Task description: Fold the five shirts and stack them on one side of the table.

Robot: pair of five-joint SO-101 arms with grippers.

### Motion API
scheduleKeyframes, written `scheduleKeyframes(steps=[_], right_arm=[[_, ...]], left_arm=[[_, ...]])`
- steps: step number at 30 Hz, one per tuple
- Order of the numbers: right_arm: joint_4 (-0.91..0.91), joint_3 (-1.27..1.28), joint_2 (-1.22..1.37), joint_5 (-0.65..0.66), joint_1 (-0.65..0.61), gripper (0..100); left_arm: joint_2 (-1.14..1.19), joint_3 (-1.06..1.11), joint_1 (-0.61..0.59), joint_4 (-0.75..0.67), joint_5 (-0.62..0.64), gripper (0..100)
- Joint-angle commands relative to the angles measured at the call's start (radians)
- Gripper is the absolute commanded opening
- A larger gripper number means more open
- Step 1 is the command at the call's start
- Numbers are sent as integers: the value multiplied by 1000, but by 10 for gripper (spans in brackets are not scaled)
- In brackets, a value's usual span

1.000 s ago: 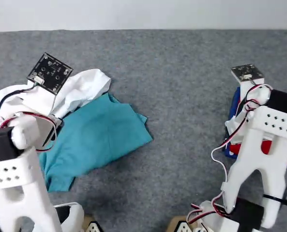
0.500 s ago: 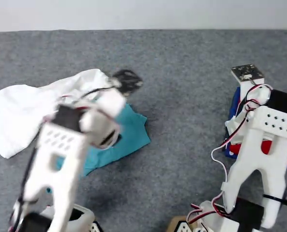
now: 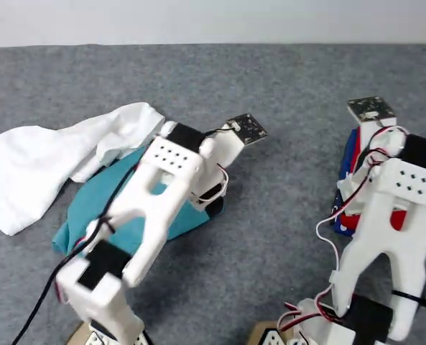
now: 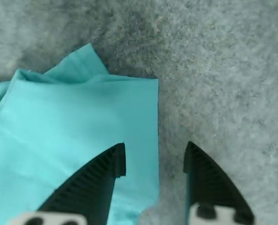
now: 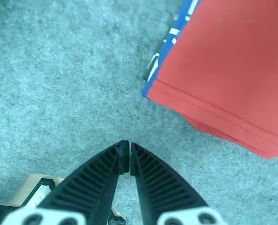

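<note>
Swung over from white shirt, left claw spreads astride teal shirt edge; right claw sits pressed together.

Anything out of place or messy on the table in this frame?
The white shirt lies crumpled at the table's left, overlapping the teal shirt; neither is folded. The red shirt lies folded flat.

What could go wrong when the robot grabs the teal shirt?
The open left gripper sits right at the edge of the teal shirt, so it might pinch just a corner and slip off. The white shirt touches the teal one, so pulling may drag it along.
</note>
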Motion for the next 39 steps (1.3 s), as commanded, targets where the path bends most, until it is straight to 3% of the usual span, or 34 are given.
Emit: scheduleKeyframes(steps=[1,21,33,39], right_arm=[[39,-5,-27,-5,50,17],[39,-6,-36,-5,54,18],[38,-9,-36,-3,56,18],[38,-11,-36,-3,56,16]], left_arm=[[74,-102,3,-17,8,208],[497,-427,49,21,41,201],[626,-550,58,80,40,8],[649,-616,55,157,35,4]])
